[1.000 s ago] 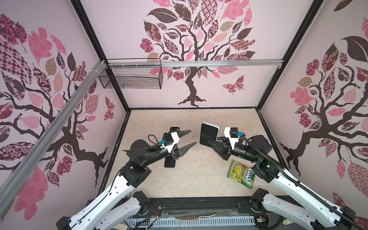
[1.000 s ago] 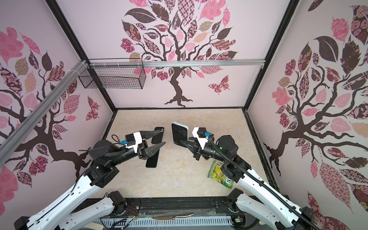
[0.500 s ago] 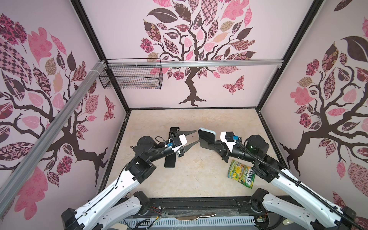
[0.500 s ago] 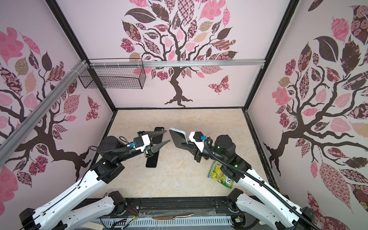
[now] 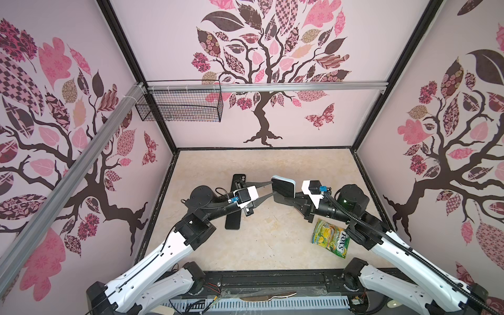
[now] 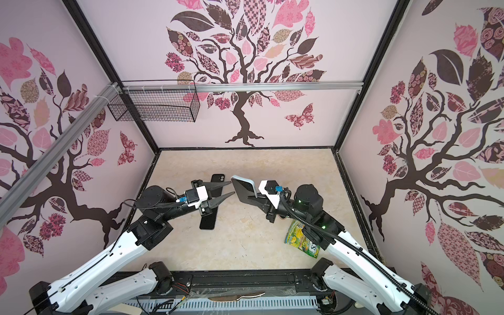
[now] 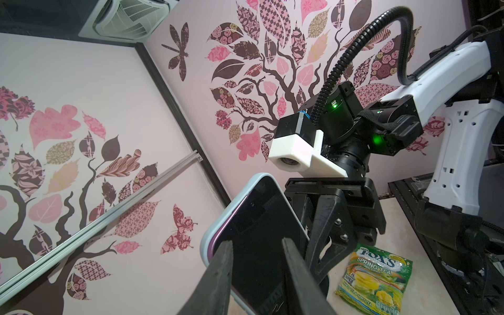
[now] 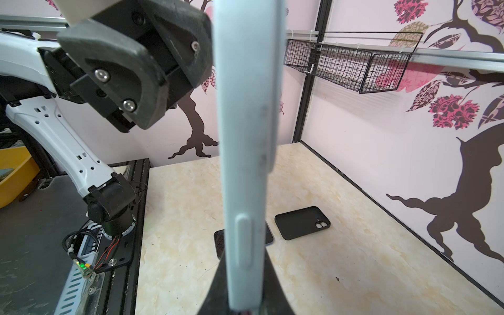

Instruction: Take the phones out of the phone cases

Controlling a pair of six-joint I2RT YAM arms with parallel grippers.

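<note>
The phone (image 5: 283, 188), in its light-blue case (image 8: 245, 109), hangs over the middle of the table (image 5: 259, 245). Its long axis runs across the right gripper (image 5: 286, 197), which is clamped on it. The free end tilts up toward the left arm, with the dark screen facing that way. The left gripper (image 6: 232, 188), jaws parted, has its tips at that end (contact unclear). A black case (image 8: 302, 222) lies on the table.

The beige marbled table (image 5: 272, 245) has three things lying flat on it. Left of the middle, a matte black phone case with a camera cut-out (image 5: 239, 178) lies toward the back, and a slim black phone (image 5: 232, 221) lies just beside it, nearer the front. A green-and-yellow FOX'S Spring Tea sweet packet (image 5: 330, 237) lies well apart from them, toward the front right.
</note>
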